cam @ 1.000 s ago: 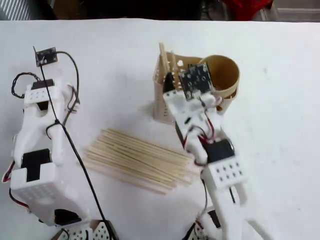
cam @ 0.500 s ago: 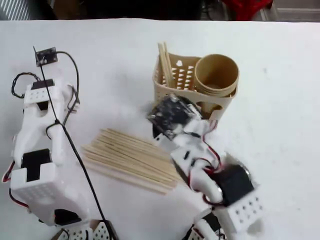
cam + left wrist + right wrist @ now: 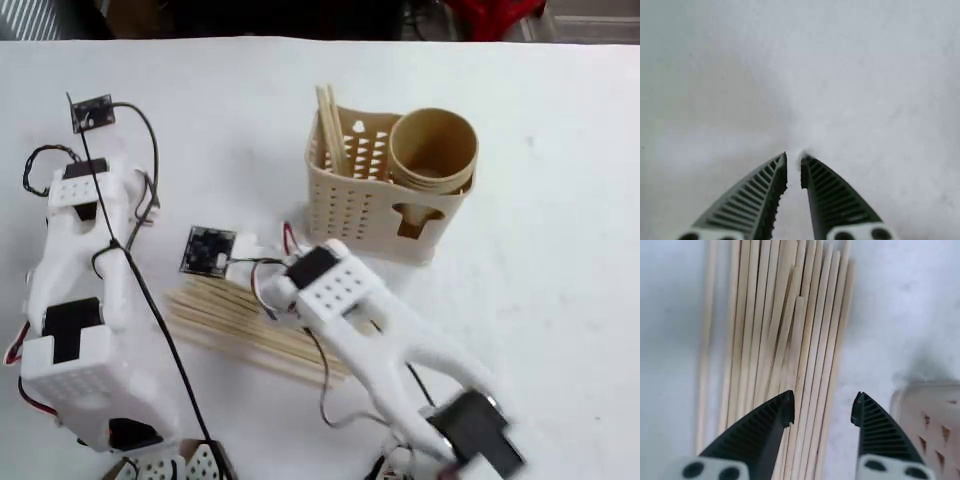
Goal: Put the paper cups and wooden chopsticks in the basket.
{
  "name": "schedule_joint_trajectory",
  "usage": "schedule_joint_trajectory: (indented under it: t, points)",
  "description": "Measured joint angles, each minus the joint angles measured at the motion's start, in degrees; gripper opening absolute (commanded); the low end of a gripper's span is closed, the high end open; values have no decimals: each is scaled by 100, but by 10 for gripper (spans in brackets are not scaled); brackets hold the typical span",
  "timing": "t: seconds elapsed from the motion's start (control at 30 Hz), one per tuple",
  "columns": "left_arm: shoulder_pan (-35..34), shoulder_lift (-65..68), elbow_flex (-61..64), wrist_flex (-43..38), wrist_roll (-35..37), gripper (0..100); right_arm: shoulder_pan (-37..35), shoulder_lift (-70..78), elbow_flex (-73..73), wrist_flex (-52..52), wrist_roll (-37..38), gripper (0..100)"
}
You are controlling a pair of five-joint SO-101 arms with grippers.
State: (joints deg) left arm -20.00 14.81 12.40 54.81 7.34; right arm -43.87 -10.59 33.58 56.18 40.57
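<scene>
wooden chopsticks (image 3: 215,312) are piled on the table (image 3: 560,150) near the basket (image 3: 365,215); paper cups (image 3: 432,150) are nested inside it. right gripper (image 3: 822,407) is held spread over the pile, empty. left gripper (image 3: 794,160) is nearly closed, empty.

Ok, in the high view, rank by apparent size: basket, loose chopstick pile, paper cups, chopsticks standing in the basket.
1. basket
2. loose chopstick pile: longer but narrower, partly under the right arm, so close to first
3. paper cups
4. chopsticks standing in the basket
</scene>
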Motion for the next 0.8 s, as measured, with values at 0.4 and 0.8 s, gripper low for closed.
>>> schedule_joint_trajectory:
  t: [0.4,0.8]
  points:
    - [0,0,0,0,0,72,554,1925,-220,-1459,308,144]
    - [0,0,0,0,0,72,624,2022,-334,-1442,308,55]
